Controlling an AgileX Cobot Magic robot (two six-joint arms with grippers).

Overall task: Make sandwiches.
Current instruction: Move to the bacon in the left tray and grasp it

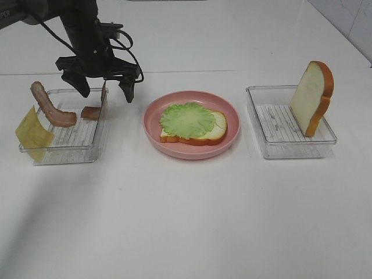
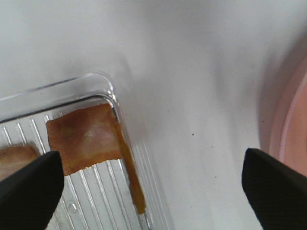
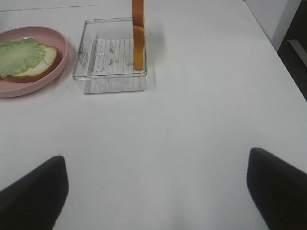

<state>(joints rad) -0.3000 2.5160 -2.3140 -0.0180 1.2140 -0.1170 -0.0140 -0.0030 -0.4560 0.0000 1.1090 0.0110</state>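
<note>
Nearby, tray wall (image 2: 104, 84) against bacon strip (image 2: 86, 139).

The front of the tabletop (image 1: 186, 232) is bare from side to side — free passage for either hand. Bare strips separate the pink plate (image 1: 192, 152) from the left tray (image 1: 64, 154) and the right tray (image 1: 290, 150). The left hand (image 1: 106, 91), spread wide, straddles the left tray's plate-side wall, where a bacon strip (image 1: 91, 112) leans. An upright bread slice (image 1: 311, 99) blocks the right tray's outer side — the ribbed floor beside it is open.
</note>
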